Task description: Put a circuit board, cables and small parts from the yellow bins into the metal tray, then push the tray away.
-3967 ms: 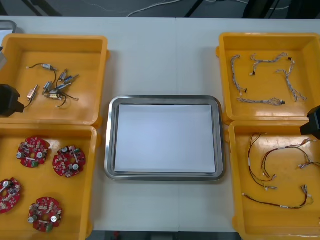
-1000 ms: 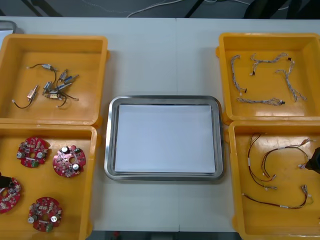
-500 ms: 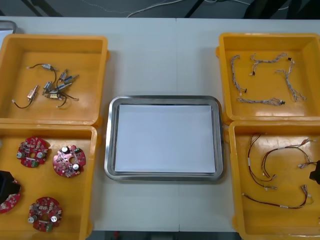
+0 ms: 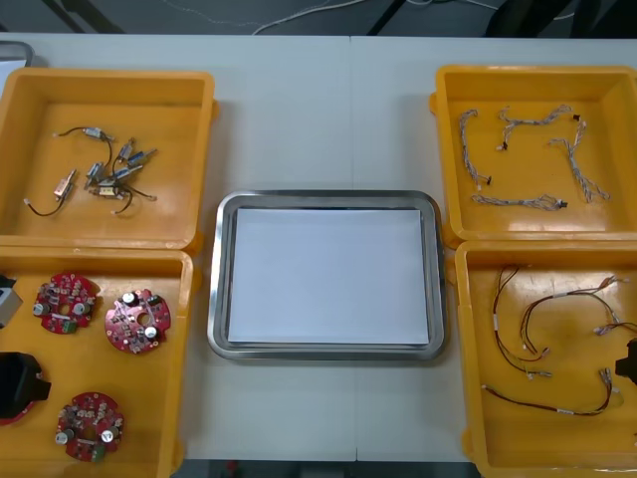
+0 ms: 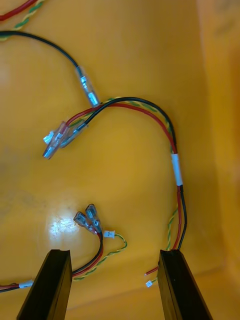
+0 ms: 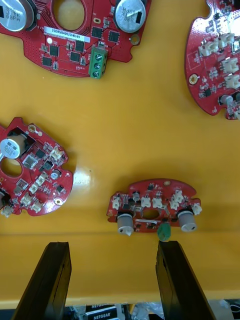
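Front view: the tray (image 4: 326, 197) sits mid-surface, white inside, holding nothing, between the two arms. The left arm (image 4: 18, 383) shows as a black end at the edge, over the near left bin (image 4: 149, 398), where three boards (image 4: 137, 321) lie clear of it and a fourth peeks out beneath it. The right arm (image 4: 627, 360) hangs at the opposite edge over the near right bin (image 4: 557, 448), beside the red, yellow and black cables (image 4: 523, 339). The metal parts (image 4: 105, 174) and the twisted cables (image 4: 528, 159) lie in the far bins, well apart from both arms.

Left wrist view: the left jaws stand open, gripping nothing. Just ahead of them, nearer one finger (image 6: 175, 280), is a board (image 6: 154, 212) that seems to lean against the bin wall, though the angle makes this hard to judge. Three more boards lie farther ahead, one of them (image 6: 32, 170) off to the other jaw's side.

Right wrist view: the right jaws are open and hold nothing. One cable (image 5: 177, 175) runs down just beside a finger (image 5: 180, 285); another's plug ends (image 5: 90, 220) lie between the jaws, a little ahead.
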Tool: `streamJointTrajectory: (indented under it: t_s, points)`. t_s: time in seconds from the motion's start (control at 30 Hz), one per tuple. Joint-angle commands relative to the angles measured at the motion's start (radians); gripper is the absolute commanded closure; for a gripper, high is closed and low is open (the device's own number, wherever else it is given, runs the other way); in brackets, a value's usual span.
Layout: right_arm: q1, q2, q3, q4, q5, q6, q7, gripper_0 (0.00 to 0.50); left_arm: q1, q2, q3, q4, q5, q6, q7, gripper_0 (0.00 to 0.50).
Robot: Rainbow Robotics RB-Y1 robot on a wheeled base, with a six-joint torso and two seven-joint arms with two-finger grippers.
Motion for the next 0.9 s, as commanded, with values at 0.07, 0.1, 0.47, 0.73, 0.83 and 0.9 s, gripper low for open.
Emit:
streamJointTrajectory:
  t_s: [0.07, 0.1, 0.47, 0.73, 0.83, 0.9]
  points:
    - [0.021, 0.037, 0.011, 0.013, -0.014, -0.017, 0.026, 0.0, 0.059, 0.028, -0.032, 0.003, -0.035, -0.053, -0.105, 0.0]
    - [0.021, 0.04, 0.017, 0.019, -0.014, -0.025, 0.031, 0.0, 0.064, 0.028, -0.034, 0.003, -0.037, -0.054, -0.108, 0.0]
    - [0.014, 0.059, 0.059, 0.106, -0.014, -0.127, 0.078, 0.0, 0.161, 0.02, -0.086, -0.002, -0.106, -0.191, -0.126, 0.0]
    - [-0.003, 0.074, 0.08, 0.132, -0.014, -0.146, 0.09, 0.0, 0.181, -0.003, -0.086, 0.0, -0.124, -0.206, -0.139, 0.0]
    - [-0.011, 0.074, 0.091, 0.145, -0.014, -0.154, 0.097, 0.0, 0.182, -0.01, -0.088, 0.0, -0.13, -0.209, -0.143, 0.0]
    - [-0.02, 0.075, 0.097, 0.152, -0.014, -0.154, 0.101, 0.0, 0.182, -0.015, -0.091, 0.0, -0.135, -0.209, -0.142, 0.0]
